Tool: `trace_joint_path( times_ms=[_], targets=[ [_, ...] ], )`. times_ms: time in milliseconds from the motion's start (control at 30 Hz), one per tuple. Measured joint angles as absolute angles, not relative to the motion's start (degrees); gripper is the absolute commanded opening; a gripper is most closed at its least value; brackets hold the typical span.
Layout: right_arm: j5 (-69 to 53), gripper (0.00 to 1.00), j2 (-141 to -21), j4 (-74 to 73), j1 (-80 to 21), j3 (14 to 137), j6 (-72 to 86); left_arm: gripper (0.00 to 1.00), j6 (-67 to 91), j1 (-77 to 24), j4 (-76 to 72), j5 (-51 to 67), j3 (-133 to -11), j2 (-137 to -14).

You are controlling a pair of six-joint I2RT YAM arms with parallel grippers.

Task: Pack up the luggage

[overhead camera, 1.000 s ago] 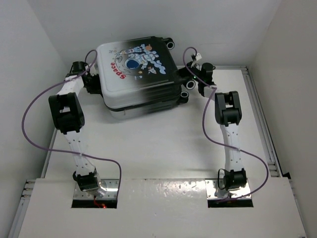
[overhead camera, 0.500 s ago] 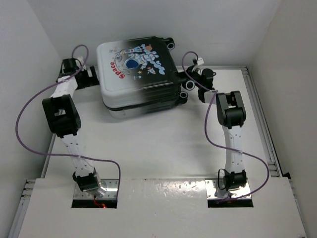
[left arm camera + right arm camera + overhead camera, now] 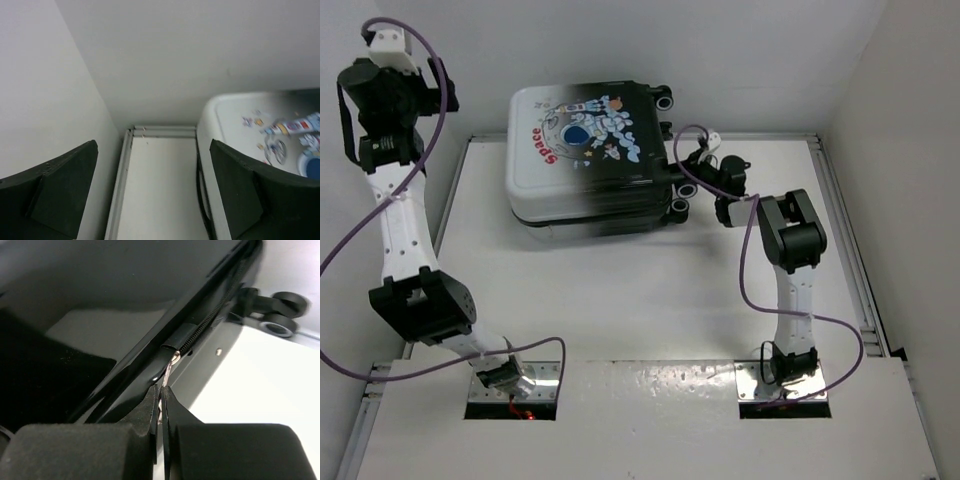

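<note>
The luggage point(image 3: 590, 160) lies flat at the back of the table, astronaut and "Space" print up, its shell fading from white to black. My right gripper point(image 3: 692, 172) is at its black right edge, between the casters. In the right wrist view this gripper point(image 3: 161, 390) is shut on the metal zipper pull point(image 3: 169, 371), which hangs from the zipper line. My left gripper point(image 3: 425, 95) is raised high at the far left, clear of the suitcase. Seen from the left wrist, it point(image 3: 152, 190) is open and holds nothing, with the luggage corner point(image 3: 260, 130) to its right.
White enclosure walls stand close on the left, back and right. A metal rail point(image 3: 850, 260) runs along the table's right edge. Purple cables loop off both arms. Black casters point(image 3: 280, 325) stick out from the suitcase's right end.
My left gripper opened and its arm rose up and away from the suitcase's left side. The suitcase shifted slightly left. The right gripper stayed shut on the zipper pull.
</note>
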State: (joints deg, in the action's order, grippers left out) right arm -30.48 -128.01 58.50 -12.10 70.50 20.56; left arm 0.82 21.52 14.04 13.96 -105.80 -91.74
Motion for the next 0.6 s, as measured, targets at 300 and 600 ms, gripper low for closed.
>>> trace_joint_path(
  times_ms=[300,600],
  targets=[
    [-32.1,0.0,-126.43,59.75,-22.98,67.46,23.57,1.0,2.11,21.04,24.91,17.54,-83.79,-81.87],
    [-33.63,0.0,-126.43,58.85,-38.96,70.28,24.95,1.0,3.88,21.08,31.86,22.41,-79.37,-73.25]
  ],
)
